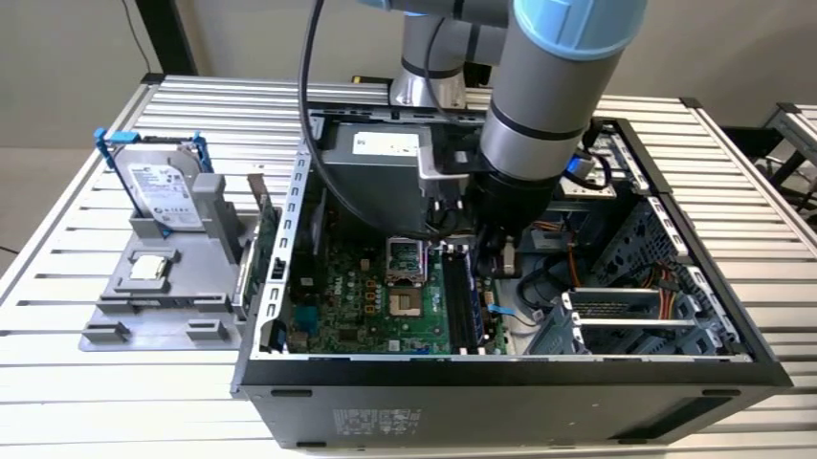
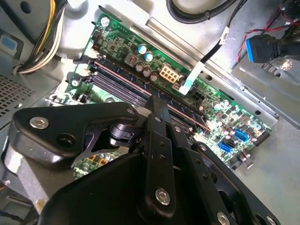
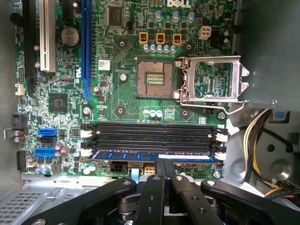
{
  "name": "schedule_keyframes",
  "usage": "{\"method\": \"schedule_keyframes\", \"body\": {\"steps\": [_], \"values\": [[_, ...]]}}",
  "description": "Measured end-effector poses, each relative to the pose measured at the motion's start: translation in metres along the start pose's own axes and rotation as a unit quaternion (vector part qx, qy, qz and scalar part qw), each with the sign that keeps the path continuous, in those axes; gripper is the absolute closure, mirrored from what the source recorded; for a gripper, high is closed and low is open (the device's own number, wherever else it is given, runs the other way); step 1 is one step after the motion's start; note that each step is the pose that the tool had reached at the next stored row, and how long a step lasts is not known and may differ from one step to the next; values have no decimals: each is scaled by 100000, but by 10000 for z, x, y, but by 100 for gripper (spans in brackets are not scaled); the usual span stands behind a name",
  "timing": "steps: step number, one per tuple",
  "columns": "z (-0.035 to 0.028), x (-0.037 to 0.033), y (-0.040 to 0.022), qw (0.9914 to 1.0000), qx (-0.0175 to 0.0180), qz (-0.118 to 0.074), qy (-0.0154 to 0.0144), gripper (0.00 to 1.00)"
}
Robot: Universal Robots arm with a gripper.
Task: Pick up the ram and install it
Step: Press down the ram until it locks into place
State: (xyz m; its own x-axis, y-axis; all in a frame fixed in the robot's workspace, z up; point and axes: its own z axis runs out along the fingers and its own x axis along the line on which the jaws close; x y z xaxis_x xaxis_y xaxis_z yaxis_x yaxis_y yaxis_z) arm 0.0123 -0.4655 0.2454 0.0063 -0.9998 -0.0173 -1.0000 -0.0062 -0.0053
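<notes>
Arm reaching straight down; end effector (image 3: 164, 165) fingers pressed together.

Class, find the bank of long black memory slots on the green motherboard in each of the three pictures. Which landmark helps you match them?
Exterior view: the bank of long black memory slots lies at the green motherboard's edge on the exterior view's right, by the black gripper.
Second wrist view: it crosses the board diagonally, just beyond the gripper.
First wrist view: it lies between the square processor socket and the gripper.
Shared landmark: the gripper.
</notes>
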Motion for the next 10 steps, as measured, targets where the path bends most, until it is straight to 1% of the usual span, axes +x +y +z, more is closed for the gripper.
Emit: {"method": "schedule_keyframes", "body": {"steps": [4,10], "values": [[66,23,-3,100000,3,-1,-2,100],[174,25,-8,100000,1,68,8,100]]}}
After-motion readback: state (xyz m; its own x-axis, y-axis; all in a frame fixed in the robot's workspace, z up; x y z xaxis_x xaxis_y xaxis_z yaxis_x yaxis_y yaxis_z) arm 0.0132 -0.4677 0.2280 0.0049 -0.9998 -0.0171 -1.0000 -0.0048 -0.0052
